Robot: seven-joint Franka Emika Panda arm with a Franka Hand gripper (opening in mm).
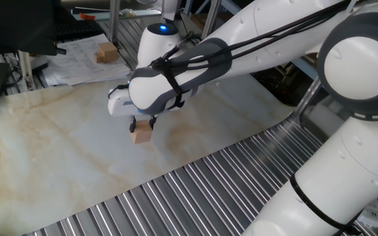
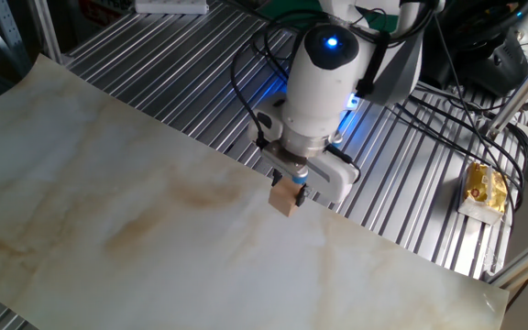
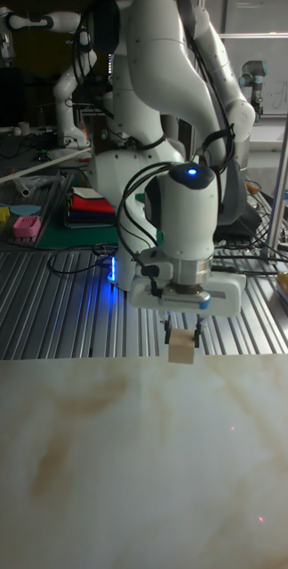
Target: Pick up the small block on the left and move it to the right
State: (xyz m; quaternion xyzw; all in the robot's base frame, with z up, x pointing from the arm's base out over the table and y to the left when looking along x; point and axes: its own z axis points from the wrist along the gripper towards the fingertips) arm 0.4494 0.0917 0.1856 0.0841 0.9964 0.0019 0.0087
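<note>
The big white Franka arm (image 1: pixel 268 39) reaches across the pale marbled tabletop (image 1: pixel 58 151), which sits on a frame of ribbed metal slats (image 2: pixel 154 55), and at its tip the end effector (image 3: pixel 183 331) points straight down with its two dark fingers closed on the small light-tan wooden cube (image 3: pixel 181 348), which hangs pinched between them directly underneath. From the tall fixed view the cube looks to be well clear of the marbled sheet, near its far edge. The fingers only catch the upper part of the cube, so I would judge the hold fairly shallow. To carry it well, I would want the arm to keep the wrist vertical, hold the squeeze steady, and travel sideways at an even pace with enough height that the cube's lower edge never drags on the sheet, since a scrape could twist it out of so short a grip. Well away from the end effector, on some papers beyond the sheet, sits a larger oblong tan wooden block (image 1: pixel 106 53), which is out of the path. Lower gently before letting go, so the cube lands flat rather than tumbling.
</note>
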